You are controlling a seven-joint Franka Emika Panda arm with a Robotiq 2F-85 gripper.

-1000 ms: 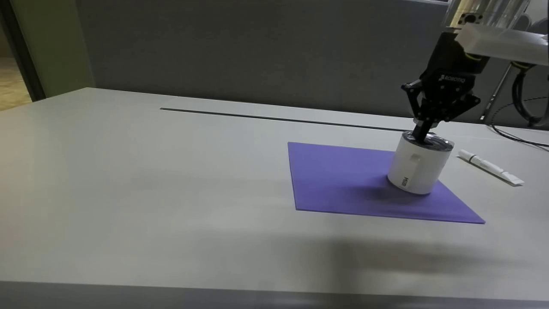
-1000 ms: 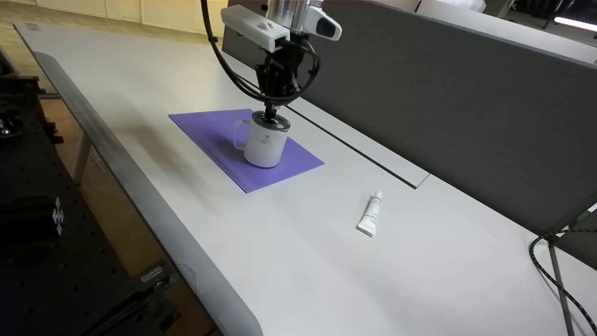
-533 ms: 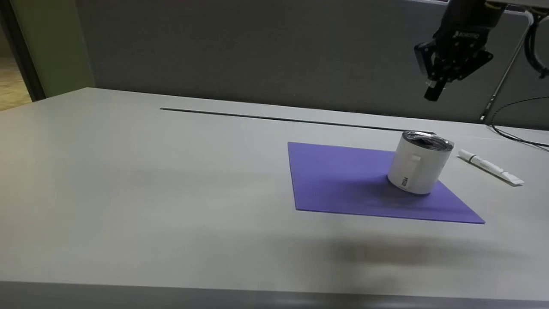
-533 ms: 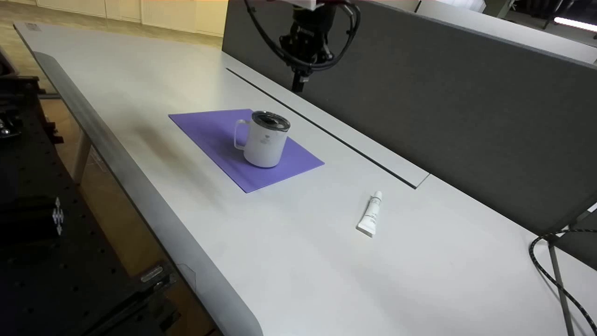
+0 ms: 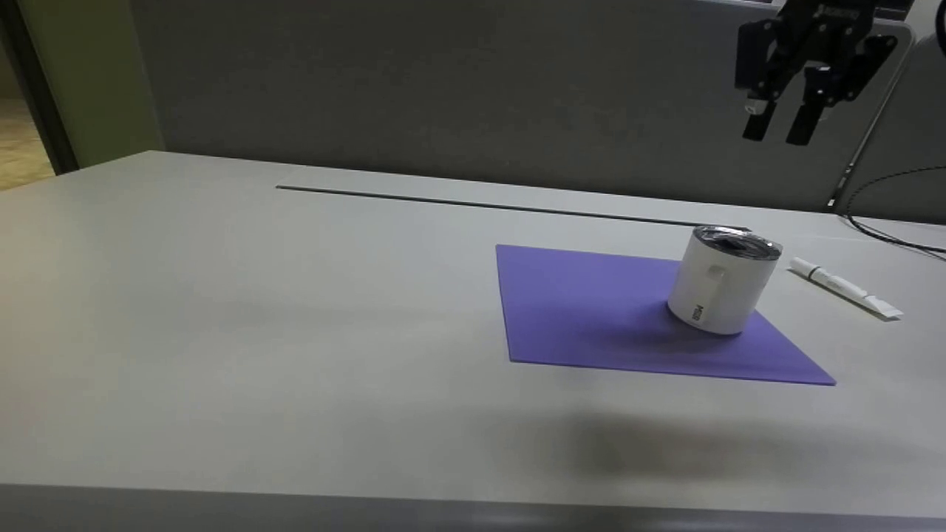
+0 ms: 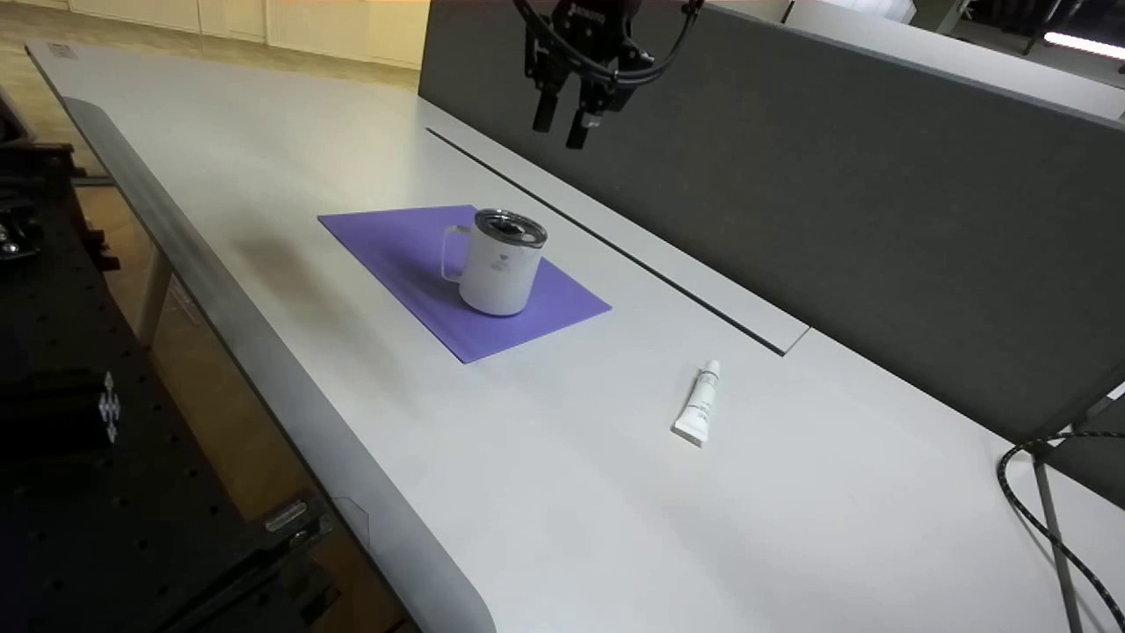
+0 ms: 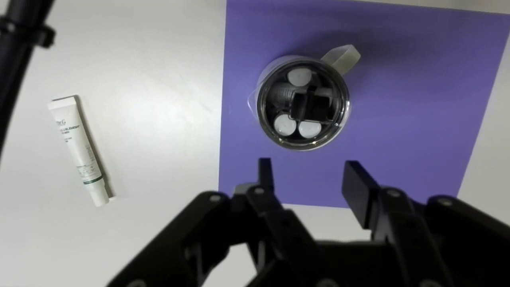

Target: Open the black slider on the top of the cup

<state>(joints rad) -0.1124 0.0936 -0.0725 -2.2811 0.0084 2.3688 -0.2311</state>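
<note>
The white cup (image 5: 720,292) stands upright on a purple mat, its handle pointing away to the upper right in the wrist view. A clear, dark-rimmed lid (image 6: 510,227) covers its top. In the wrist view the black slider (image 7: 310,107) sits near the lid's middle, with several white round discs around it. Whether the drinking hole is uncovered I cannot tell. My gripper (image 5: 777,136) hangs in the air well above the cup, apart from it. Its two fingers stand apart with nothing between them, as the wrist view shows at the gripper (image 7: 310,171).
The purple mat (image 6: 395,251) lies flat on the white table (image 5: 295,355). A white tube (image 7: 79,143) lies beside the mat. Behind the table runs a grey partition (image 5: 443,89). A dark cable (image 6: 1011,492) lies at the table's far end.
A second ago the gripper was shut with its fingertips down on the lid. It has risen away from the cup, and its jaws have opened. The cup stays in place.
</note>
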